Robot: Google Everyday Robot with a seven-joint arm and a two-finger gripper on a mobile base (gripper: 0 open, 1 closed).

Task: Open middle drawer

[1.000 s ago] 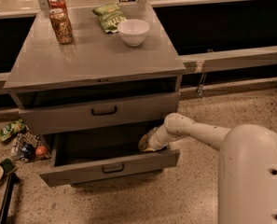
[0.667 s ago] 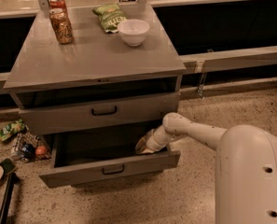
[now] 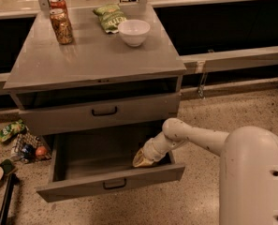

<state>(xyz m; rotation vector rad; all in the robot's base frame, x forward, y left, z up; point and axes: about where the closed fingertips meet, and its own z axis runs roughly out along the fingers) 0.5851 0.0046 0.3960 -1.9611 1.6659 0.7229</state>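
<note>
The middle drawer (image 3: 111, 183) is pulled well out below the tabletop (image 3: 96, 60), its shallow grey inside bare. The gripper (image 3: 143, 158) reaches down into its right front corner, close to the front panel and perhaps touching it; I cannot tell whether it is open or closed. The arm (image 3: 194, 137) crosses the drawer's right side. Above, the top drawer (image 3: 101, 112) sits slightly out. Two cans (image 3: 61, 26), a green bag (image 3: 109, 17) and a white bowl (image 3: 133, 32) stand on top. Litter (image 3: 21, 144) lies on the floor at left.

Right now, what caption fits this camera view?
Gripper inside the pulled-out middle drawer; cans, chip bag and bowl on top.
</note>
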